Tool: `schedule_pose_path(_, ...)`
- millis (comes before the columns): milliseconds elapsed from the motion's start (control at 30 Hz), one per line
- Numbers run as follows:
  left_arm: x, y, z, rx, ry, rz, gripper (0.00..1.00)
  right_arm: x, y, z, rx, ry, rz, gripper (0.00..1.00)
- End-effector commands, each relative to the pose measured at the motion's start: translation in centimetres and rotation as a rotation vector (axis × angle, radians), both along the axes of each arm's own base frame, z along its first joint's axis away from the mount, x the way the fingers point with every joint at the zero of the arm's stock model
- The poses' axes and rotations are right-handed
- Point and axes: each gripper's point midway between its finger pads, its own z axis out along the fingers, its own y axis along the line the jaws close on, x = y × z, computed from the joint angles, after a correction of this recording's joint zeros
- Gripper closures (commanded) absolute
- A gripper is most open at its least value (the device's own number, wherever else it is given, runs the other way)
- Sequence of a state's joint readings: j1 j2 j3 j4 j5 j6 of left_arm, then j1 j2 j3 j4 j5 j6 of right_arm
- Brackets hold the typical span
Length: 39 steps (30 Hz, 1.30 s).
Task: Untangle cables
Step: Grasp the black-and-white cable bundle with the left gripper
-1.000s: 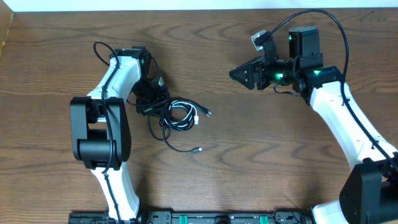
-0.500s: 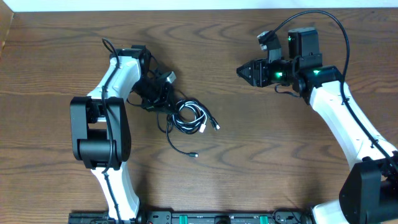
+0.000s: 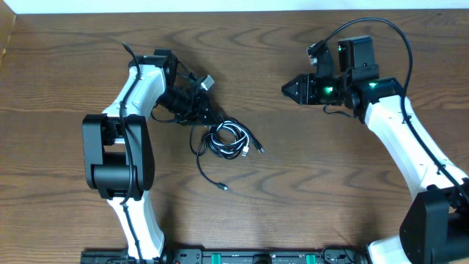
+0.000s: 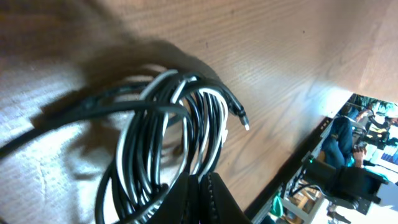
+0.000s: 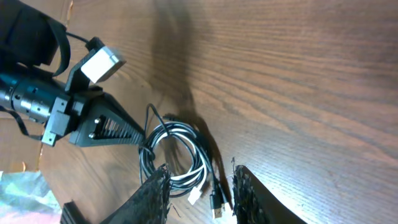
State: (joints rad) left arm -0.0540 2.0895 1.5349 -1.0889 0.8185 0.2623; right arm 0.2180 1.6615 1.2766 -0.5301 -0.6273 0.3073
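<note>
Pinching glossy looped cables (image 3: 227, 139) is the left gripper (image 3: 211, 116); the right gripper (image 3: 286, 89) gapes.

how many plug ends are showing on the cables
4: two black plugs and a white plug at the coil's right edge, a fourth plug ending the loose black tail. Others may hide inside.

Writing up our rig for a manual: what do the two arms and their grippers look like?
The left arm and right arm have white links and black joints. The left gripper and right gripper are black, tapering to a point. Green lights glow by the right one; a black wire loops over it.
</note>
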Motion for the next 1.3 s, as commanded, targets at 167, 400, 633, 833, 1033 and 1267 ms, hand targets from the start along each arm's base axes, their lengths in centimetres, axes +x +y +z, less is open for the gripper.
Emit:
schedule_pose_path(167, 2.0, 2.7, -2.2, 0.225, -0.026, 0.070, 0.56, -1.6, 2.3, -2.6, -0.062, 0.124, -0.095, 0.72)
schedule_pose_path(400, 1.3, 2.2, -3.2, 0.308, -0.038, 0.016, 0.41, -3.6, 4.4, -6.3, -0.116, 0.219, -0.149, 0.68)
schedule_pose_path(633, -1.4, 0.9, -4.9, 0.364, 0.007, -0.062, 0.37, -4.1, 5.0, -7.0, -0.122, 0.241, -0.142, 0.65)
schedule_pose_path(833, -2.6, 0.6, -6.0, 0.397, 0.045, -0.055, 0.39, -4.1, 5.0, -7.0, -0.122, 0.241, -0.142, 0.64)
schedule_pose_path(1033, -2.6, 0.3, -6.1, 0.385, 0.050, -0.046, 0.92, -4.0, 5.0, -7.0, -0.129, 0.224, -0.124, 0.70)
schedule_pose_path(1267, 0.2, 0.8, -3.9, 0.393, 0.088, 0.205, 0.93, -4.4, 6.1, -6.1, -0.066, 0.201, -0.026, 0.89)
